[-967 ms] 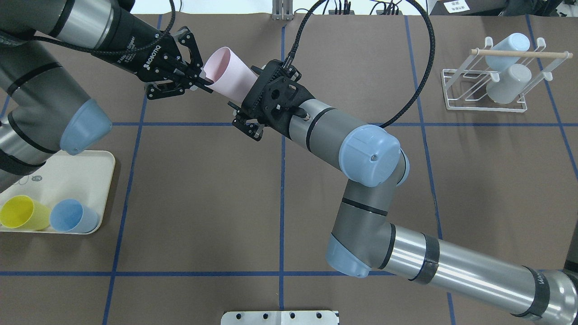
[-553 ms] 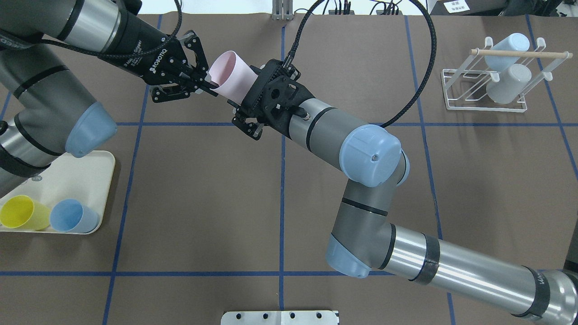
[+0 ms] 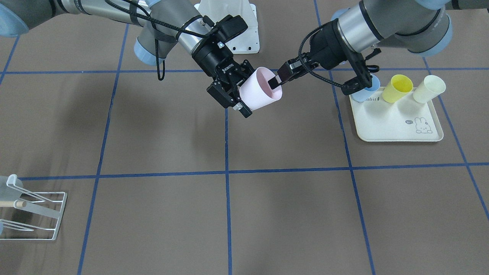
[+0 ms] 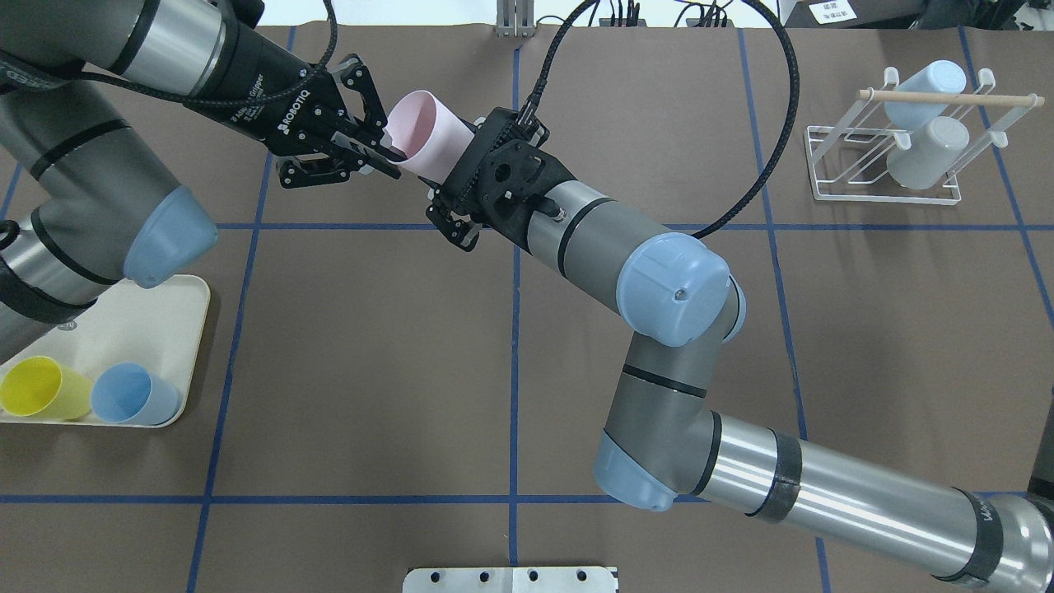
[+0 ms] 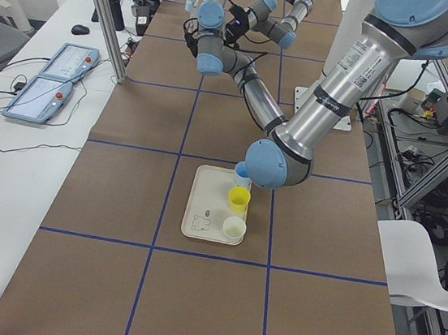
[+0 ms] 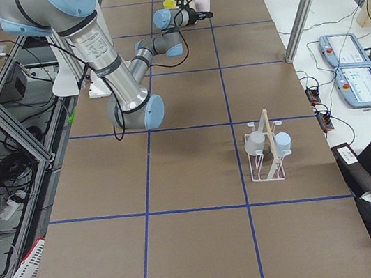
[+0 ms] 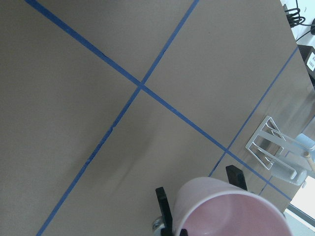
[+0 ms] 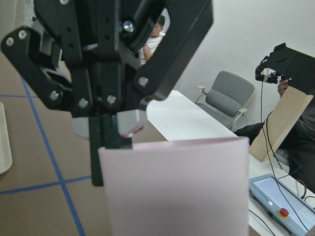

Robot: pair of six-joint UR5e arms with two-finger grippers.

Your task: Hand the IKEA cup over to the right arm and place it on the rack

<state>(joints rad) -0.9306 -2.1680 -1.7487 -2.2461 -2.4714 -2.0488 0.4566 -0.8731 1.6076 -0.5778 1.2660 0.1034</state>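
Between both grippers | pink cup [image 4: 422,140] lies tilted | mouth faces left gripper [image 4: 375,148]

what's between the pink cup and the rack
Overhead view: the right arm and its looping black cable lie between the pink cup and the rack; otherwise the brown table there is bare.

A long table [image 6: 199,179] covered in brown paper [image 4: 370,346] fills the room, marked into squares by blue tape lines [image 4: 514,371]. Metal posts [image 6: 305,3] rise beside it. A white side bench [image 5: 13,150] holds two tablets [image 5: 51,81]. Against a plain white wall [image 8: 256,39] stands a grey office chair [image 8: 229,98]; a white chair [image 5: 428,266] sits across, possibly plastic.
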